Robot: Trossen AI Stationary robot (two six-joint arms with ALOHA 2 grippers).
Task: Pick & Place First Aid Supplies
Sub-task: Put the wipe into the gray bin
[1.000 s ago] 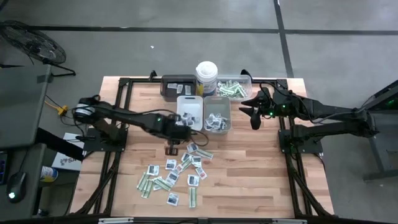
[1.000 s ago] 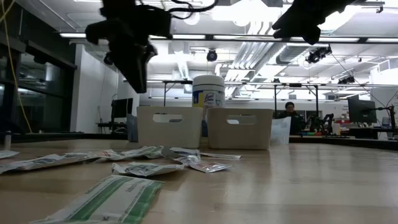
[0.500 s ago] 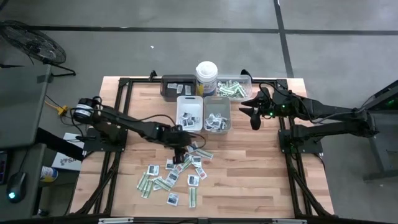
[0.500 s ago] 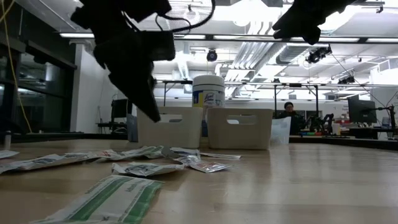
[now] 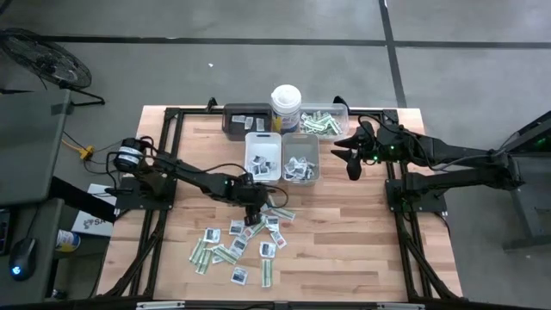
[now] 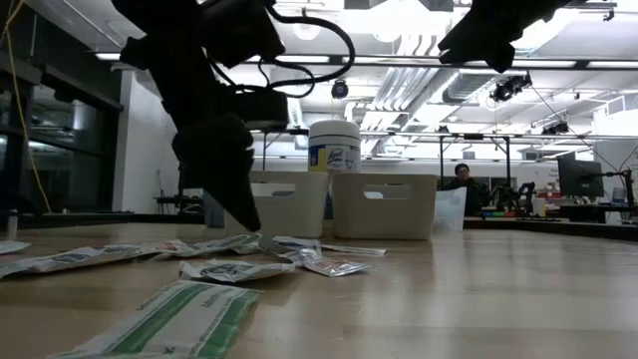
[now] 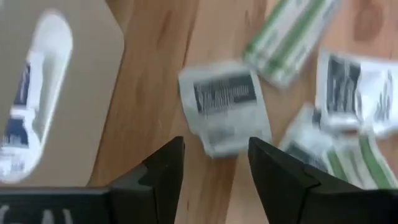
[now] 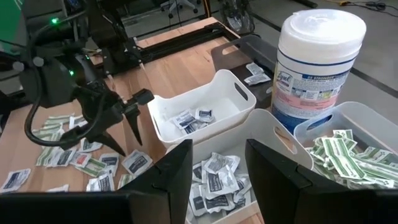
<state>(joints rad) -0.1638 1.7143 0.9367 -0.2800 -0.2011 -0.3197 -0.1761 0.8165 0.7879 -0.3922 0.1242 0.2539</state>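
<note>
The first aid supplies lie scattered flat on the wooden table: white sachets and green-and-white strips. My left gripper hangs open low over the far edge of this pile, pointing steeply down. One white sachet with a dark mark lies just beyond its fingertips, untouched. My right gripper waits open, high above the table to the right of the grey tray.
Behind the pile stand a white tray and the grey tray, both holding sachets. Farther back are a dark tray, a white canister and a clear tray of strips. Bare wood lies to the right of the pile.
My left gripper has come down from above the white tray's near wall toward the pile, drifting a little toward the table's near and right edges, and has tipped to point more steeply down. The packets have not moved.
</note>
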